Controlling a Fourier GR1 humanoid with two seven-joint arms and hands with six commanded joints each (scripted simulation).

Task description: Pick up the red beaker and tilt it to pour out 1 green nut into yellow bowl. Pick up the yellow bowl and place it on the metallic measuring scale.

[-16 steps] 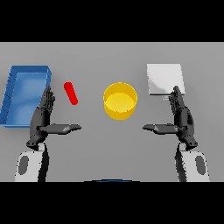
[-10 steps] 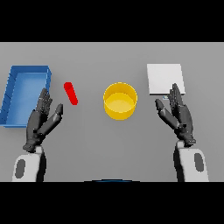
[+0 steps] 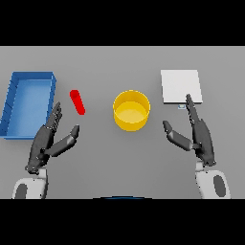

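Two hands rest spread and empty above the tabletop (image 3: pixel 119 158). Left hand (image 3: pixel 48 141) has the red beaker (image 3: pixel 77 102) standing just beyond its fingertips, apart from them; the yellow bowl (image 3: pixel 131 110) sits between both hands, and the right hand (image 3: pixel 198 136) points at the metallic scale (image 3: pixel 180 86).

Grey table (image 3: pixel 95 62) carried four things. Blue tray (image 3: pixel 11 103) sat at far left. Red beaker (image 3: pixel 77 102) stood upright just right of tray, apart from it. Yellow bowl (image 3: pixel 131 110) stood upright at centre. Metallic measuring scale (image 3: pixel 180 86) lay flat at right, well apart from bowl.
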